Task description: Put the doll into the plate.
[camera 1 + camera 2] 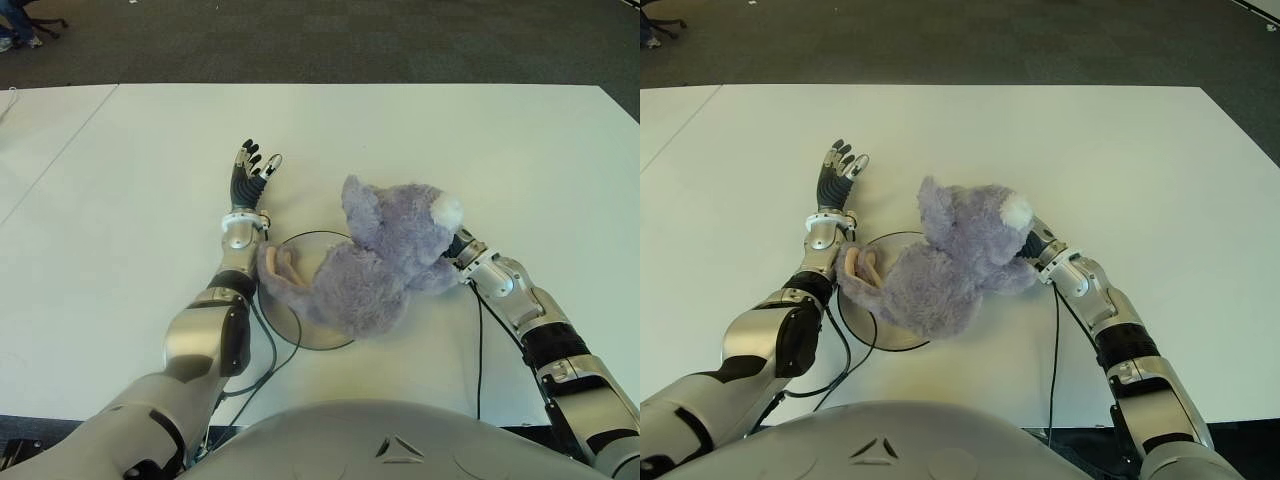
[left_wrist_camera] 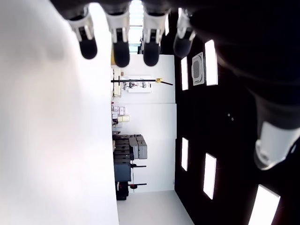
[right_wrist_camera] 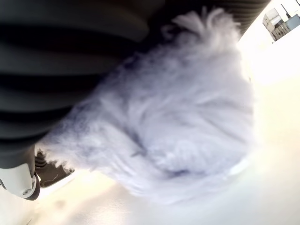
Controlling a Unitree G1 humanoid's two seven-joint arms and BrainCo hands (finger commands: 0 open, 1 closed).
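Observation:
A purple plush doll with a white tail lies across the round clear plate near the table's front; its head and ears lie over the plate and its body sticks out past the right rim. My right hand reaches in from the right, and only its wrist shows behind the doll's tail end. In the right wrist view its dark fingers rest against the fur. My left hand shows just left of and beyond the plate, fingers straight and spread, holding nothing; its fingertips hang free above the white surface.
The white table stretches wide on all sides of the plate. A black cable runs along my right forearm, another loops by my left arm. A second table adjoins at left. Dark carpet lies beyond the far edge.

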